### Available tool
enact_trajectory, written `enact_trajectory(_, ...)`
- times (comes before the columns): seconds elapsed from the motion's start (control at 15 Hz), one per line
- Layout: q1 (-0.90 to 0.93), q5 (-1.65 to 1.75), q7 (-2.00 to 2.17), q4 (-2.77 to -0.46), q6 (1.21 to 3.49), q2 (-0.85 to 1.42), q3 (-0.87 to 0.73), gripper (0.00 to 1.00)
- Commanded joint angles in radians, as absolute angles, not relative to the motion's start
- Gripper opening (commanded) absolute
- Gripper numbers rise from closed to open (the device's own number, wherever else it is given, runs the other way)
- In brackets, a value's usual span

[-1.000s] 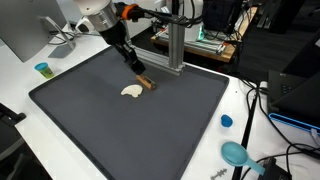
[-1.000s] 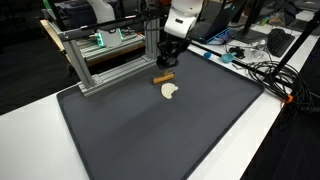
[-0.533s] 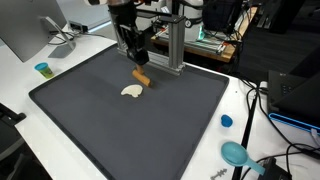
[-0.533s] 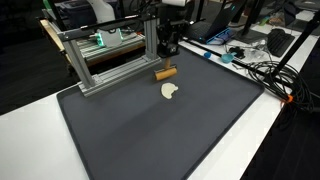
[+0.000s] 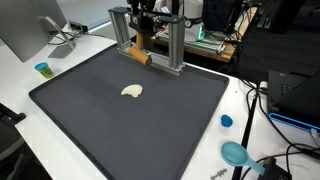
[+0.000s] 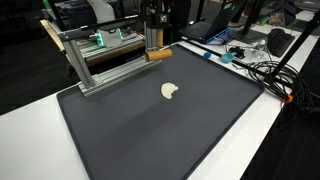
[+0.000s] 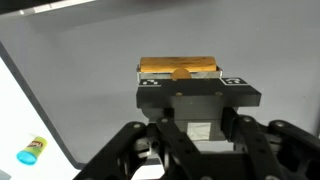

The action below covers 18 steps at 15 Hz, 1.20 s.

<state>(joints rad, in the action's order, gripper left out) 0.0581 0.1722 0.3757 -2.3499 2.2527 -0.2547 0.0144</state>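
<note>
High above the mat, the gripper stays clenched on the brown roller. It has risen, leaving the white piece behind.

The tool is black and blocky, with jointed fingers gripping a black block that carries small white square marks.
</note>
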Motion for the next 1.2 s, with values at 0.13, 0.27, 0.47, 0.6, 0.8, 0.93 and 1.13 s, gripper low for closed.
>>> enact_trajectory(0.13, 0.021, 0.160, 0.370, -2.402, 2.251, -0.330, 0.049, 0.47)
enact_trajectory(0.27, 0.006, 0.201, 0.426, -2.424, 2.248, -0.343, 0.068, 0.22)
enact_trajectory(0.47, -0.019, 0.216, 0.472, -2.457, 2.207, -0.413, 0.096, 0.22)
enact_trajectory(0.6, -0.003, 0.178, 0.404, -2.485, 2.163, -0.479, 0.095, 0.22)
enact_trajectory(0.8, 0.013, 0.159, 0.337, -2.508, 2.097, -0.567, 0.097, 0.22)
enact_trajectory(0.93, 0.034, 0.113, 0.238, -2.499, 2.034, -0.597, 0.065, 0.22)
enact_trajectory(1.13, 0.001, 0.147, 0.305, -2.483, 2.064, -0.549, 0.104, 0.47)
